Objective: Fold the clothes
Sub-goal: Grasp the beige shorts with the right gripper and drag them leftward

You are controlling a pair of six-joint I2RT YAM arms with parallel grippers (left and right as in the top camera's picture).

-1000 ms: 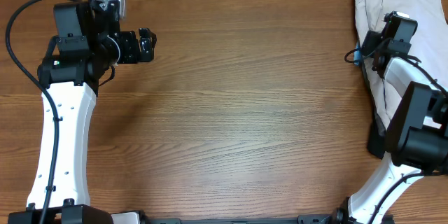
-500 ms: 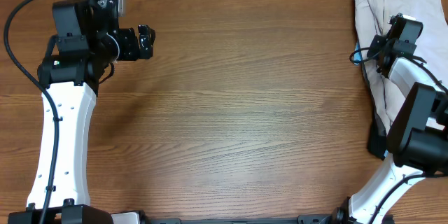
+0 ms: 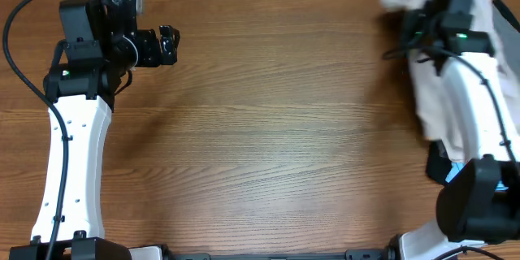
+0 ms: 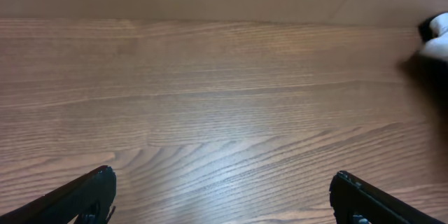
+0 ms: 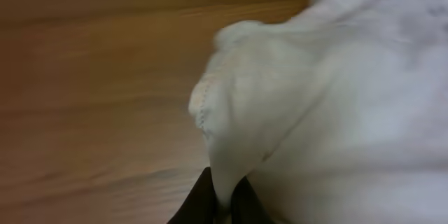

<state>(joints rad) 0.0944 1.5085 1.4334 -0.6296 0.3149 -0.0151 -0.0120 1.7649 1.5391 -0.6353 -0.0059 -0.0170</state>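
Beige cotton shorts (image 5: pixel 315 112), soft and crumpled, pinched at a fold by right tool (image 5: pixel 222 201) — left tool (image 4: pixel 222 182) spread wide above brown wooden surface (image 3: pixel 268 130).

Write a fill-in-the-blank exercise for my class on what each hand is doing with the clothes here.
1. The right hand is ____ on a fold of the beige shorts.
2. The left hand is ____ and holds nothing.
3. The shorts are hanging from the ____ arm.

Missing words: shut; open; right
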